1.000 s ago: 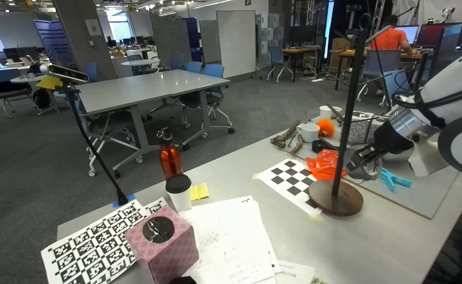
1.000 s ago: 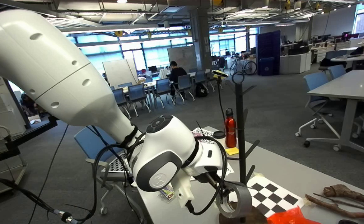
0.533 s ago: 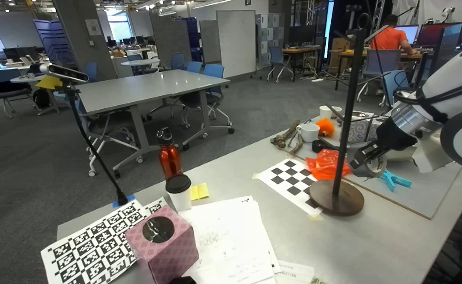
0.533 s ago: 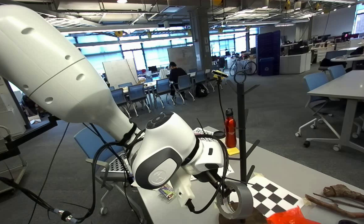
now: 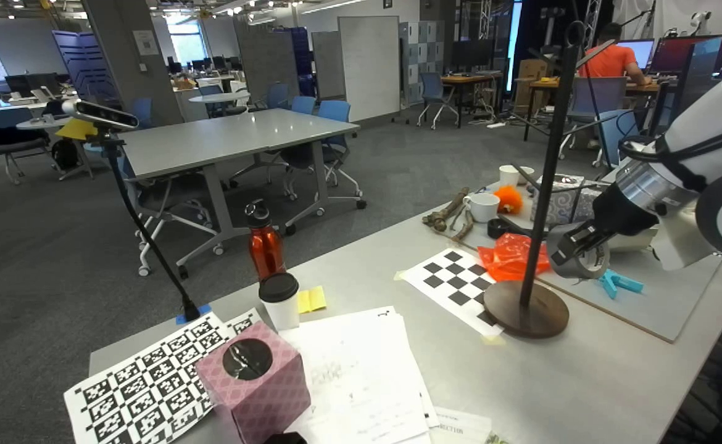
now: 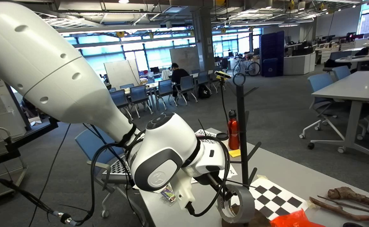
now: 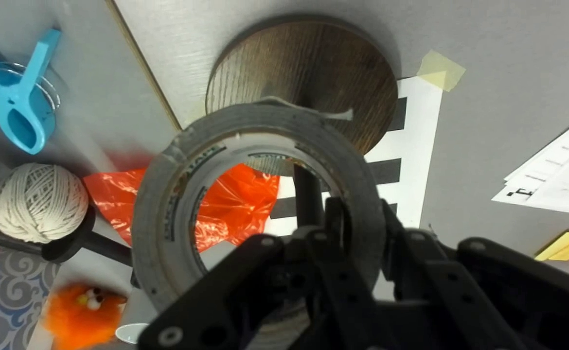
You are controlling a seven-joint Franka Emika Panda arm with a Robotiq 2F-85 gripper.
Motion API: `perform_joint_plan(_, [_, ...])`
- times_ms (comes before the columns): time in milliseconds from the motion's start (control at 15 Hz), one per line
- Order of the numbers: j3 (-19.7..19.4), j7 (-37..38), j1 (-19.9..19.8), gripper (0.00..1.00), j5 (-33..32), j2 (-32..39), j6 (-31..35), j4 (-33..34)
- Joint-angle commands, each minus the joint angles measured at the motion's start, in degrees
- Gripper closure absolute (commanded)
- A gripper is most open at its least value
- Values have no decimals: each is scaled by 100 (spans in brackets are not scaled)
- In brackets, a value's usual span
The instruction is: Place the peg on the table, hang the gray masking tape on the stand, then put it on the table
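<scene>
Your gripper (image 7: 362, 216) is clamped on the gray tape (image 7: 153, 228), one finger inside the ring and one outside, and the roll hangs in the air beside the stand (image 5: 549, 166). You cannot tell from these views whether the two touch. In your way are the stand's thin side arms (image 6: 254, 151), some of which appear near the gripper in both exterior views. The round base (image 5: 546, 317) overlaps the checkerboard sheet (image 5: 450, 280) on the table (image 5: 583, 388), with crumpled red plastic (image 5: 510, 256) by the sheet. The teal peg (image 5: 626, 283) lies on the gray board (image 5: 676, 302), in from its long edge and toward one corner. Branches (image 5: 444, 216) and a white mug (image 5: 482, 208) sit by the long edge of the surface; farther along it you have yellow notes (image 5: 311, 299), a lidded cup (image 5: 281, 308) and a red bottle (image 5: 266, 250). A marker sheet (image 5: 151, 388) and a pink box (image 5: 255, 388) take the corner.

The wrist view alone gives you the ball of string (image 7: 38, 201). Through the tape's hole, it also shows the red plastic and part of the checkerboard sheet. The peg appears there and in an exterior view. A colorful packet (image 6: 168, 193), near an edge of the surface, comes out clearest in an exterior view.
</scene>
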Motion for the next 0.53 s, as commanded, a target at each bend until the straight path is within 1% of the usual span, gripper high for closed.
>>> perform_joint_plan(0, [198,-132,-195,95,11,-274,-9,-239])
perform_joint_plan(467, [47,-106,-87,95,-102,-635,185,-580])
